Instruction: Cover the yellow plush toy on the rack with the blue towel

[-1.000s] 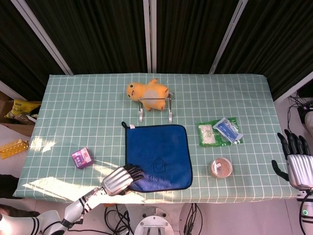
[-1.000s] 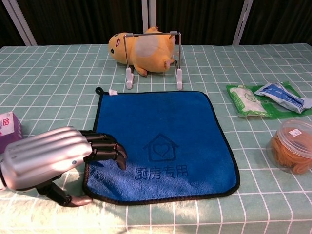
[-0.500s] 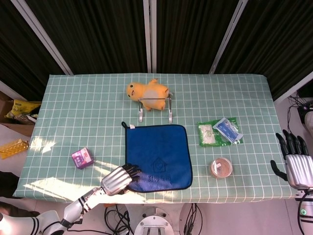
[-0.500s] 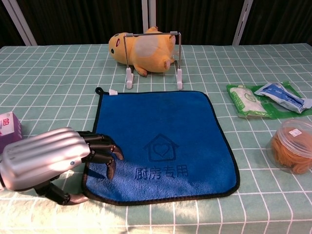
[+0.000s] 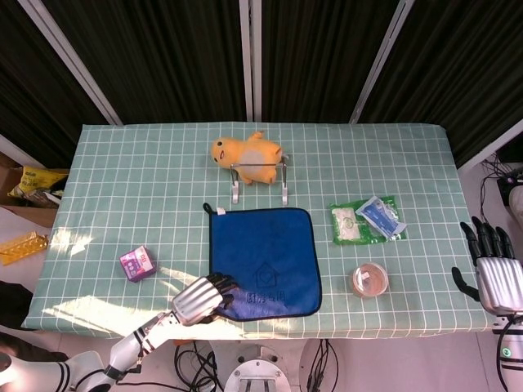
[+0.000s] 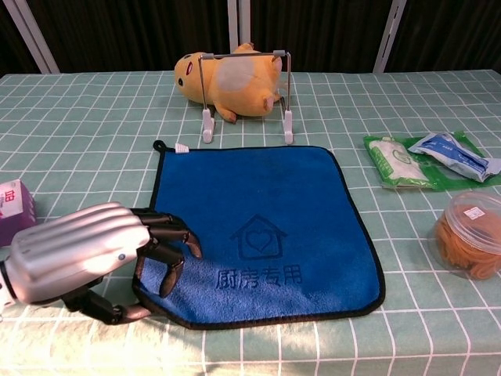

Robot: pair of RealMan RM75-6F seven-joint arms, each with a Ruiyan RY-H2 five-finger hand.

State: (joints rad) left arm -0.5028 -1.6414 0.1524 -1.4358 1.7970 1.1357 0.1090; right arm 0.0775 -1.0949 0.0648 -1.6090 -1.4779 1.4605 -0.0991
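A bench (image 5: 122,180) covered in a green cloth with a white grid carries everything. At its far middle a yellow plush toy (image 5: 245,153) lies on its side, resting against a small metal wire rack (image 5: 260,180) with white feet; in the chest view the toy (image 6: 231,78) sits behind the rack's frame (image 6: 245,94). Just in front of the rack a square blue towel (image 5: 263,260) with a dark edge lies flat, printed with a house outline and characters (image 6: 258,227).

The left hand (image 6: 86,254), silver with black fingers, is at the towel's near left corner. Its fingers (image 6: 174,239) curl down onto the blue cloth and the thumb sits under the lifted edge, but the corner is not yet pinched between them; the head view shows the same hand (image 5: 204,297).

The right hand (image 5: 494,265) hangs off the bench's right edge, well apart from everything, fingers spread and holding nothing.

A small purple box (image 5: 137,263) sits on the left. On the right lie a green packet with white and blue sachets (image 5: 368,219) and a round clear tub (image 5: 370,279).
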